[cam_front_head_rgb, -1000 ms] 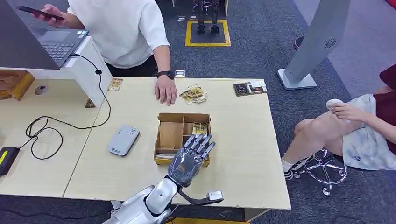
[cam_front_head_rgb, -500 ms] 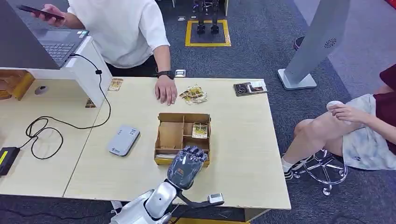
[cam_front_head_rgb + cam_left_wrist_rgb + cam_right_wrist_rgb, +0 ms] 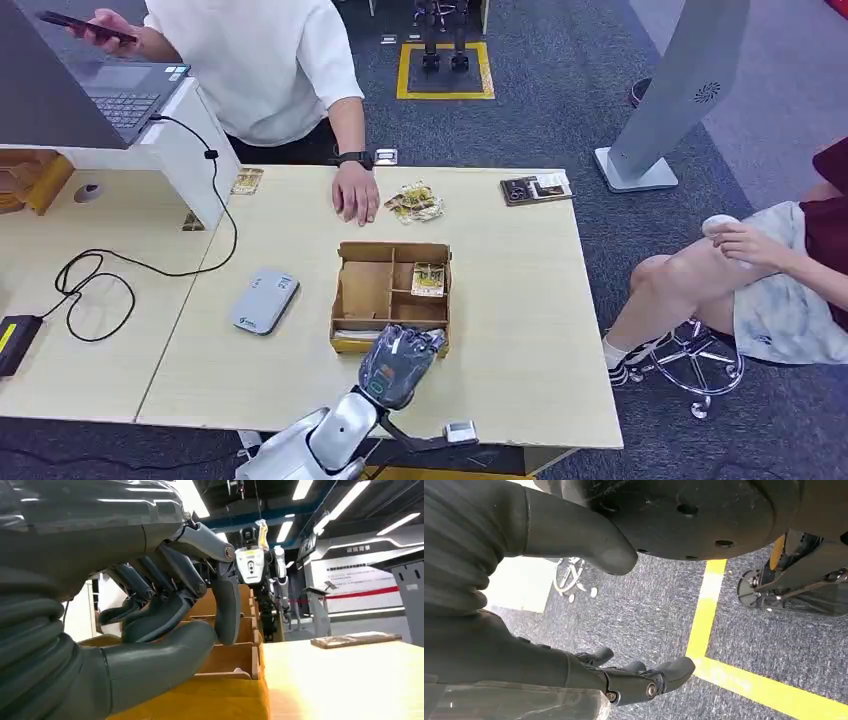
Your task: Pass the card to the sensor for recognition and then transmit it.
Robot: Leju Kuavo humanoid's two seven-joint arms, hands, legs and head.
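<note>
Table (image 3: 520, 300): we log box (image 3: 391, 292), one card (image 3: 428, 279) inside; left hand (image 3: 398, 362) curled, grasp unclear; right hand (image 3: 639, 680) loose, empty.

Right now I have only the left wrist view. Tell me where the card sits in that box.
Observer: A card lies in a far-right compartment of the cardboard box, beyond the left robot hand, which is at the near rim.
Operator: Tell me where to take it.
Observer: A grey sensor lies on the table, left of the box and apart from it.
Operator: Report the other arm.
Observer: The right robot hand hangs over the carpet, holding nothing.
</note>
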